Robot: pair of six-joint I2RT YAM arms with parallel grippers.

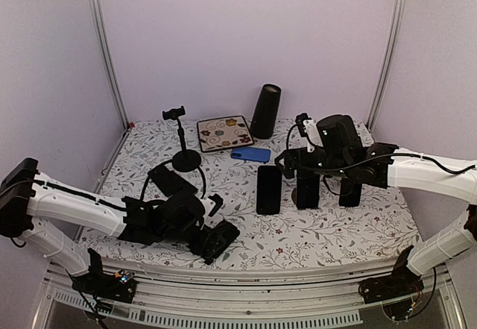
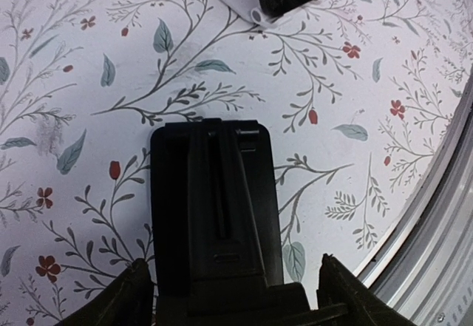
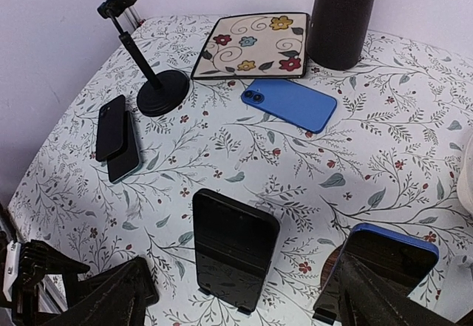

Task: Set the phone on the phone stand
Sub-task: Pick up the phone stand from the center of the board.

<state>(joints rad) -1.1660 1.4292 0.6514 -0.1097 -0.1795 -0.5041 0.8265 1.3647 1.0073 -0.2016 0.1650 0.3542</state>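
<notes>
Left claw grips a black stand while the right claw hangs spread near two upright phones.

In the left wrist view the left claw [image 2: 233, 270] is gripping. Its fingers [image 2: 126, 300] sit in the lower corners, and the black slotted stand [image 2: 216, 208] lies flat on the floral worktop [image 2: 89, 104] between them. Worktop shows between the stand and the finger at lower right, but the stand is clamped. In the right wrist view the right claw [image 3: 244, 267] is spread wide, with nothing visibly grasped. A black phone [image 3: 235, 246] stands propped upright at lower centre. A blue-edged phone [image 3: 388, 259] stands at lower right, just behind that finger, and whether they touch cannot be told. A blue phone [image 3: 290, 104] lies flat at upper centre, near the patterned plate [image 3: 251, 43] and the tall clamp stand [image 3: 144, 67].
</notes>
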